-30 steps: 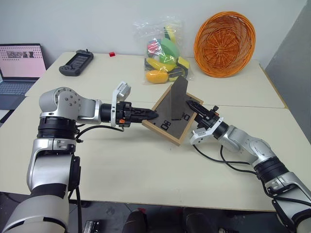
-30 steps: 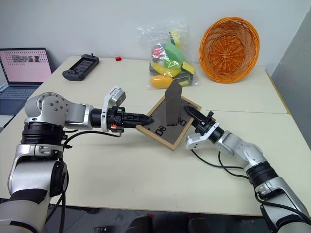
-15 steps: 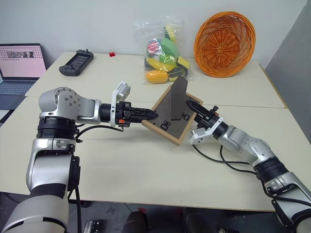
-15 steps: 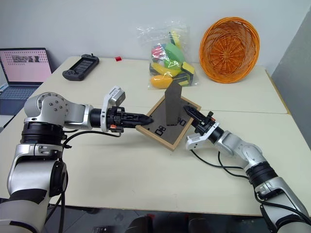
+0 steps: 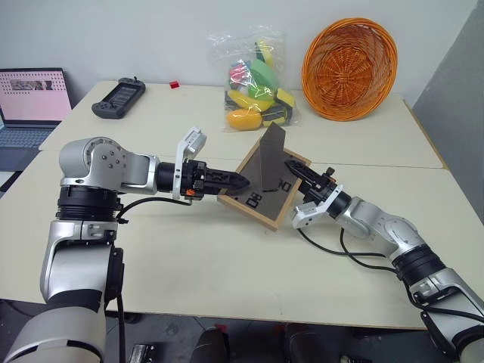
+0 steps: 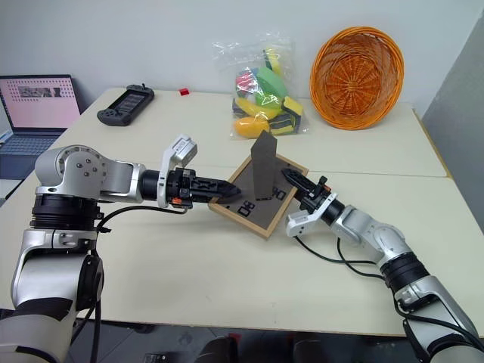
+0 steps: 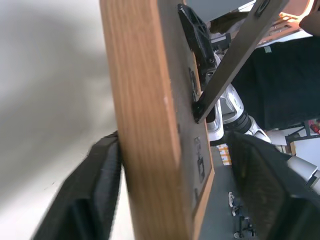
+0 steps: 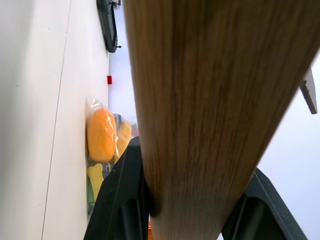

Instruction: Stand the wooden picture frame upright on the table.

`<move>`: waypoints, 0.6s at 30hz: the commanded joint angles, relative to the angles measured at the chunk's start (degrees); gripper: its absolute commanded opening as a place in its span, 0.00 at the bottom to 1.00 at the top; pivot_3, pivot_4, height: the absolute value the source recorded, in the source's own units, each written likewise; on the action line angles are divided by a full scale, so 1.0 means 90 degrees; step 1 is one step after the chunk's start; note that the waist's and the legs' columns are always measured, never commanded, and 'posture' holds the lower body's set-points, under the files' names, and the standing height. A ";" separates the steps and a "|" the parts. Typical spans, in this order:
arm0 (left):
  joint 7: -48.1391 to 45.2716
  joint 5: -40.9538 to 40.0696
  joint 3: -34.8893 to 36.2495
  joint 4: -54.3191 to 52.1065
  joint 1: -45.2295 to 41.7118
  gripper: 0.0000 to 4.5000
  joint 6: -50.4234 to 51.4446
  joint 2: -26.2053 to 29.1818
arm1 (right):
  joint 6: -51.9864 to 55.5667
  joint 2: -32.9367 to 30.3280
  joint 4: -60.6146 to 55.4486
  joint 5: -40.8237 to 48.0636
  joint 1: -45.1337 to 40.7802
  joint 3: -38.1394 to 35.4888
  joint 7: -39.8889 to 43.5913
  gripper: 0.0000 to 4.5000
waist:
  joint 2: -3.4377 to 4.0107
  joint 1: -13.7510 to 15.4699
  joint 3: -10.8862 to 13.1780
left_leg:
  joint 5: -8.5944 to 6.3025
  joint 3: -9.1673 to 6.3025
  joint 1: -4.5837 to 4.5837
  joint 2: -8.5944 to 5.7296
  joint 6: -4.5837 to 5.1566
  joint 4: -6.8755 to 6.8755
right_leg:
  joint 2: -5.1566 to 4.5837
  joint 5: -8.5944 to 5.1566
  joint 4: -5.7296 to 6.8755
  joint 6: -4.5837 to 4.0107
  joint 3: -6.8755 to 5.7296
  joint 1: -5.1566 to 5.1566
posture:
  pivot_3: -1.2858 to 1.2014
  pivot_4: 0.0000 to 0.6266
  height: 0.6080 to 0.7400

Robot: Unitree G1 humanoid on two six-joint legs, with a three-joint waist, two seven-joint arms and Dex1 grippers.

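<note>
The wooden picture frame [image 5: 261, 198] hangs tilted above the table [image 5: 227, 265], dark back board facing me, its fold-out stand [image 5: 270, 155] sticking up. My left gripper [image 5: 233, 180] is at the frame's left edge, open. In the left wrist view the light-wood edge [image 7: 145, 100] runs between the spread fingers [image 7: 95, 185], and the far finger stands clear of the back board. My right gripper [image 5: 296, 168] is shut on the frame's right edge. The right wrist view has that wood edge [image 8: 200, 100] pinched between both fingers [image 8: 125, 200]. The picture side is hidden.
On the farther table lie a clear bag of coloured toys [image 5: 257, 83], a tilted orange basket [image 5: 350, 68], a black handheld controller [image 5: 119, 97] and a small red piece [image 5: 174, 85]. A laptop [image 5: 30, 102] sits at the far left.
My left gripper's fingers have opened around the frame's left edge. The frame has sunk slightly on that side and turned a little. Both arms stay where they were.
</note>
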 commanded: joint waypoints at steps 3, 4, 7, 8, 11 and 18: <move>-0.0261 -0.0072 0.0175 -0.0056 -0.0183 0.98 0.0014 0.0066 | 0.0024 0.0004 -0.0200 0.0035 -0.0087 -0.0078 -0.0073 0.29 | 0.0000 0.0000 0.0000 | 0.0000 0.0000 0.0000 0.0000 0.0000 0.0000 | 0.0000 0.0000 0.0000 0.0000 0.0000 0.0000 | 0.52 0.24 1.00; -0.0335 -0.0031 0.0198 -0.0066 -0.0164 0.98 -0.0149 0.0124 | 0.0017 -0.0008 -0.0187 0.0034 -0.0082 -0.0079 -0.0081 0.29 | 0.0000 0.0000 0.0000 | 0.0000 0.0000 0.0000 0.0000 0.0000 0.0000 | 0.0000 0.0000 0.0000 0.0000 0.0000 0.0000 | 0.52 0.24 1.00; -0.0942 0.0308 0.0202 -0.0784 0.0256 0.98 -0.1660 0.0501 | -0.0014 -0.0012 -0.0202 0.0263 -0.0058 -0.0177 0.0066 0.29 | 0.0000 -0.0016 0.0000 | 0.0000 0.0001 0.0000 0.0001 0.0000 0.0000 | 0.0000 0.0000 0.0000 0.0000 0.0000 -0.0001 | 0.52 0.24 1.00; -0.1183 0.0346 0.0254 -0.0947 0.0378 0.98 -0.2016 0.0632 | -0.0004 -0.0006 -0.0220 0.0372 -0.0052 -0.0233 0.0136 0.29 | 0.0000 -0.0025 0.0000 | 0.0000 0.0003 0.0000 0.0002 -0.0001 -0.0001 | 0.0000 0.0000 0.0000 0.0000 0.0002 -0.0001 | 0.52 0.24 1.00; -0.1746 0.0560 0.0226 -0.1302 0.0749 0.98 -0.2891 0.0945 | -0.0003 -0.0013 -0.0237 0.0711 -0.0030 -0.0375 0.0368 0.29 | 0.0000 -0.0019 0.0000 | 0.0001 0.0006 0.0004 0.0005 -0.0002 -0.0004 | 0.0000 0.0001 0.0001 -0.0001 0.0000 -0.0001 | 0.52 0.24 1.00; -0.2315 0.1103 0.0181 -0.3108 0.2136 0.98 -0.4592 0.1506 | 0.0452 0.0199 -0.0217 0.2336 0.0069 -0.0905 0.1691 0.29 | -0.0001 0.0007 0.0000 | -0.0010 0.0013 0.0005 0.0003 0.0018 -0.0004 | -0.0006 0.0001 -0.0005 -0.0001 0.0004 0.0005 | 0.52 0.24 1.00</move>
